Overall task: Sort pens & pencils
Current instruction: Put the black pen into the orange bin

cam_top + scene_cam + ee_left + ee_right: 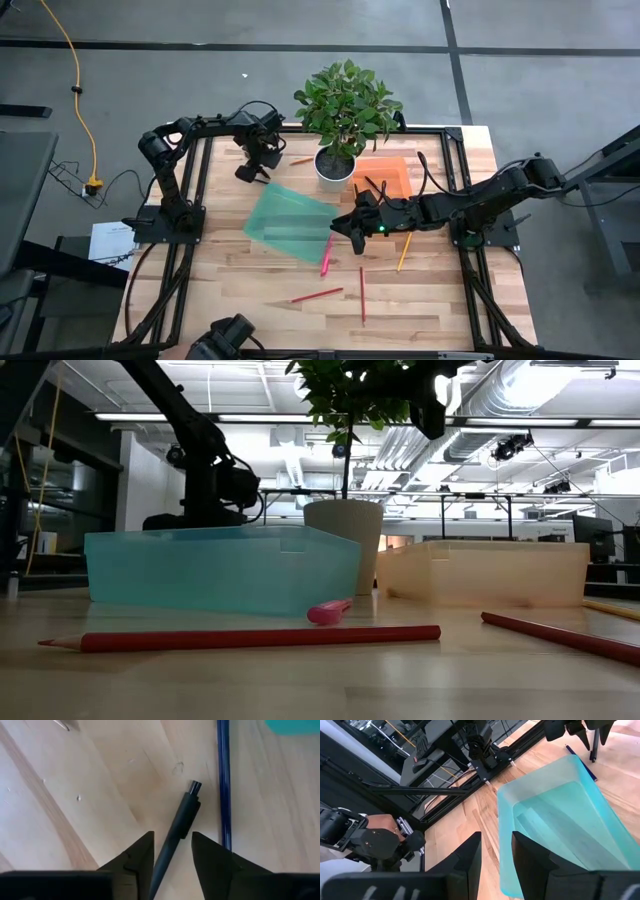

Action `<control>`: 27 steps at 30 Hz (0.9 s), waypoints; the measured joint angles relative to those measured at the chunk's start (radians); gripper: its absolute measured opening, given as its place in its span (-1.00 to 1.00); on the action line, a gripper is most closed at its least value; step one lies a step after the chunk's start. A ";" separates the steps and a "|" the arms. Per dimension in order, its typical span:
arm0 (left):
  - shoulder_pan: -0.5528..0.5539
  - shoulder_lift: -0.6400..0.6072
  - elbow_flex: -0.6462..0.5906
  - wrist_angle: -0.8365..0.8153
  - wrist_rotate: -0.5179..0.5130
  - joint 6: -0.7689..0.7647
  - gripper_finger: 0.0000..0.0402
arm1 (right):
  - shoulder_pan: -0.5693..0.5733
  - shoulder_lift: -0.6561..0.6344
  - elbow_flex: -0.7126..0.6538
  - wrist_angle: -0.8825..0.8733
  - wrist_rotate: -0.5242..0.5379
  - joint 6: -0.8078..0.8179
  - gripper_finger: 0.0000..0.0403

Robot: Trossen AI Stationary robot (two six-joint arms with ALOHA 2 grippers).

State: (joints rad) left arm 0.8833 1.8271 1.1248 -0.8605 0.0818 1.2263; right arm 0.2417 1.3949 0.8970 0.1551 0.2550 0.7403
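My left gripper (252, 168) is at the table's far left, beyond the teal bin (290, 222), closing on a black pen (179, 822). A blue pen (224, 785) lies on the wood beside it. My right gripper (350, 228) hangs open over the teal bin's right edge (555, 815), holding nothing. A pink pen (326, 255) leans on that bin's near corner. Two red pencils (317, 296) (362, 293) and a yellow pencil (404, 250) lie flat on the near half. The orange bin (385, 178) looks empty. A reddish pencil (300, 161) lies by the plant pot. My left gripper has the black pen's shaft (167, 855) between its two fingers, which come from above pointing down. The pen lies flat on the wood between the fingers, its clicker end (194, 785) out ahead of them.
A potted plant (340, 110) stands at the far middle between the bins, its pot (345, 540) behind them in the low view. The black frame rails run along the table's sides. Bare wood lies along the near left (210, 290).
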 joint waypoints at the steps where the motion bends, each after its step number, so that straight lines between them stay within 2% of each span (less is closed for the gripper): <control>1: 0.000 0.001 0.000 0.001 0.000 0.000 -0.45 | 0.000 0.000 0.000 0.000 -0.001 0.000 -0.51; 9: 0.000 0.035 0.000 -0.006 -0.011 0.000 -0.62 | 0.000 0.000 0.000 -0.001 -0.005 0.001 -0.51; 19: 0.000 0.041 0.000 0.001 -0.021 -0.001 -0.67 | 0.000 0.000 0.000 -0.006 -0.010 0.002 -0.51; 27: 0.000 0.051 0.003 0.004 -0.031 -0.004 -0.80 | 0.000 0.000 0.000 -0.006 -0.010 0.003 -0.51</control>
State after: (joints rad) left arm 0.8833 1.8786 1.1278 -0.8565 0.0509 1.2224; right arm 0.2417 1.3949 0.8970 0.1493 0.2455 0.7432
